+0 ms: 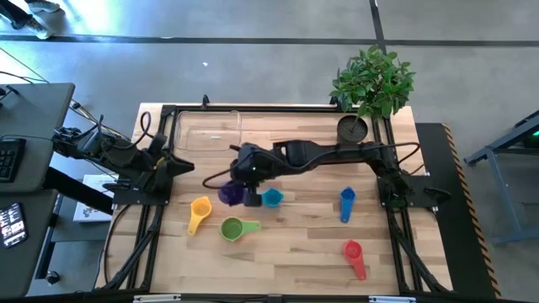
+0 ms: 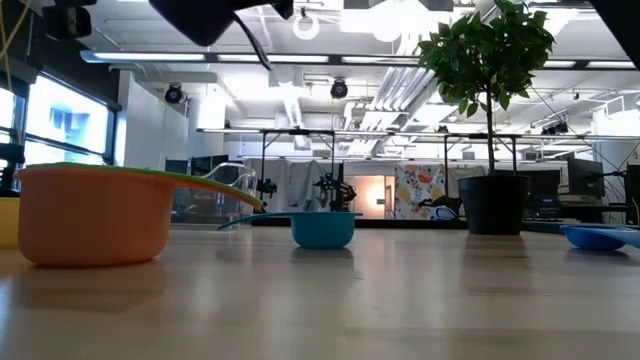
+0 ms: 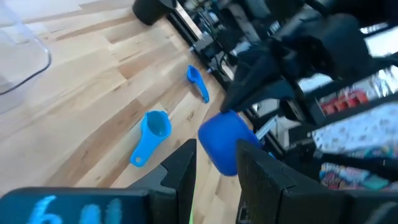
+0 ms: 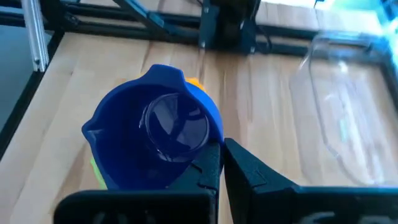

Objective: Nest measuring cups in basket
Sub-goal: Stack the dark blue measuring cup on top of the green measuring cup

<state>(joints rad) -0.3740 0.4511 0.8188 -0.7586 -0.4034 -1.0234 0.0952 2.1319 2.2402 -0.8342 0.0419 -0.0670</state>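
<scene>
My right gripper [image 1: 246,194] [image 4: 222,149] reaches over the table's middle, shut on the purple cup [image 1: 228,195] [image 4: 155,140] [image 3: 227,142]. On the wood lie the light blue cup [image 1: 271,198] [image 2: 322,228], the yellow cup [image 1: 199,210], the dark blue cup [image 1: 347,202] and the red cup [image 1: 354,252]. The green cup [image 1: 236,227] sits inside the orange cup [image 2: 90,215]. The clear basket [image 1: 206,130] stands at the far left. My left gripper [image 1: 181,164] [image 3: 217,162] waits open at the table's left side. My right gripper holds the purple cup by the side of its rim [image 4: 202,158] nearest the fingers; the handle does not show, and the fingers hide the exact place. It comes slanting down from the table's right. The cup is lifted clear, upright, mouth up.
A dark plant pot [image 1: 352,128] [image 2: 495,205] with a leafy plant [image 1: 375,80] stands at the far right corner. Black frame rails [image 1: 152,227] run along both table sides. Bare wood lies between the light blue and dark blue cups.
</scene>
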